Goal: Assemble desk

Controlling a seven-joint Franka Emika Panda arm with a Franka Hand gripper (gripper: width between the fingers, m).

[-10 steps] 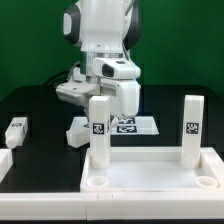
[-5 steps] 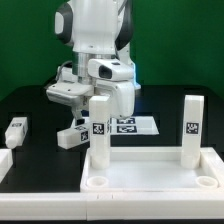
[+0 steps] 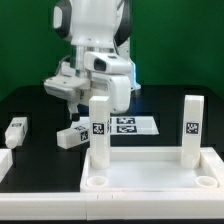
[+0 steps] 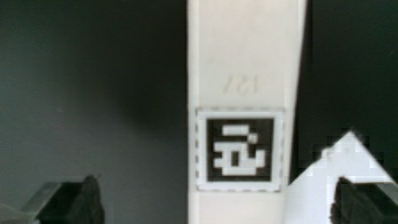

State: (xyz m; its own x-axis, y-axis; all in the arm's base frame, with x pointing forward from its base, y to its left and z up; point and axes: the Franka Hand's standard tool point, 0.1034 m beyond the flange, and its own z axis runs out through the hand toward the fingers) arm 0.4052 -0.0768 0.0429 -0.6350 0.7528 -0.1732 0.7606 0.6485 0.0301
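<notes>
You see one desk top (image 3: 150, 156) at the front of the black table (image 3: 30, 100). Two legs stand upright in it: the left upright leg (image 3: 99, 130) and the right upright leg (image 3: 192, 128). Two more lie loose: the near loose leg (image 3: 70, 137) beside the marker board (image 3: 135, 124), and the far loose leg (image 3: 15, 131) well apart from it, at the exterior view's left. The gripper (image 4: 217, 205) hangs over the near loose leg, jaws spread on either side of it, grasping nothing.

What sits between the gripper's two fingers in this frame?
A loose white leg, tag facing the camera, lies between the open gripper's fingers; the wrist view shows it.
</notes>
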